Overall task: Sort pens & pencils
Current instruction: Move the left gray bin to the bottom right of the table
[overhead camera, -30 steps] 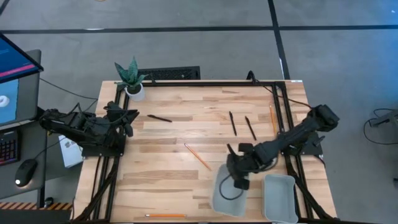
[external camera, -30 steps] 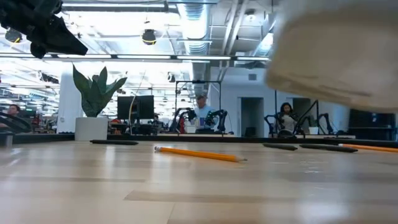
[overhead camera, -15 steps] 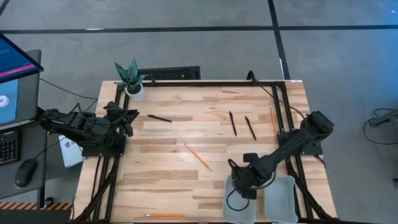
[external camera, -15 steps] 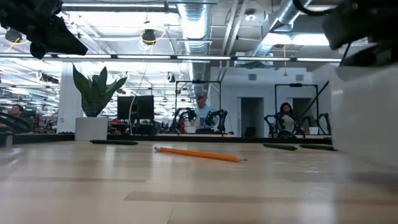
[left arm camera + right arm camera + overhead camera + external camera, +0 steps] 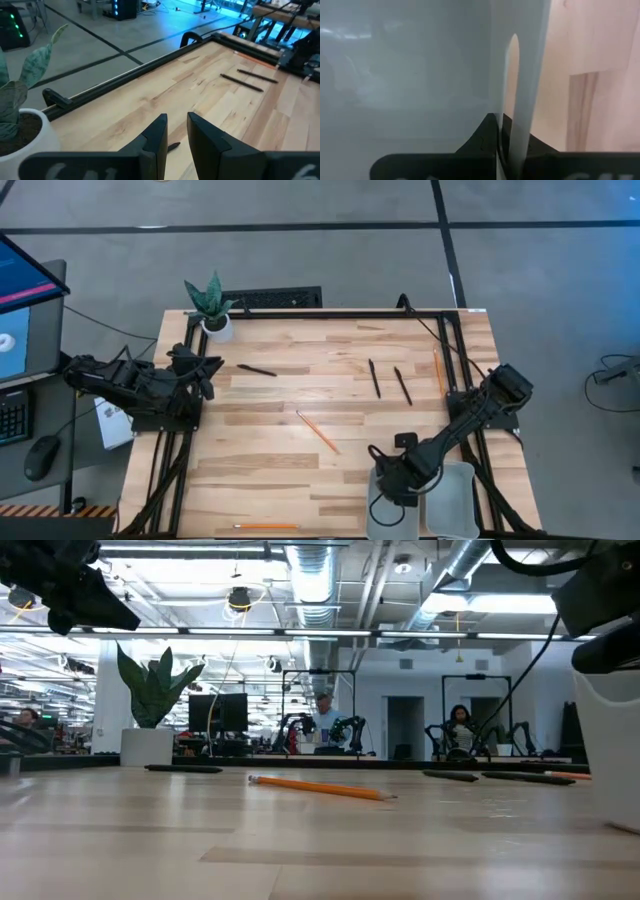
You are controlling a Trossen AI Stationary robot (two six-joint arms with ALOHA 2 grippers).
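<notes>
Three black pens [image 5: 257, 370] [image 5: 374, 378] [image 5: 402, 385] lie on the far half of the wooden table. Orange pencils lie at the middle [image 5: 318, 431], along the right rail [image 5: 437, 370] and at the near edge [image 5: 268, 526]. My right gripper [image 5: 395, 483] points down at the near right, shut on a translucent grey tray [image 5: 380, 517]. In the low view that tray [image 5: 612, 750] shows at the right edge. My left gripper [image 5: 205, 370] waits at the table's left edge. A narrow gap [image 5: 176, 134] shows between its fingers, with nothing in it. My right gripper pinches the grey tray's wall [image 5: 522, 90] at the tray's far end, one finger inside the tray and one outside. The fingers come from above, pointing down. The tray stands upright with its bottom at the table top; whether it rests there I cannot tell.
A second grey tray [image 5: 452, 498] stands right beside the held one at the near right corner. A potted plant [image 5: 212, 308] sits at the far left corner. Black rails [image 5: 300, 313] frame the table. People and desks show in the room beyond.
My right gripper has gone down and toward the table's near right corner, carrying the grey tray. The tray was lifted and askew; now it is upright, low at the table and alongside the second tray.
</notes>
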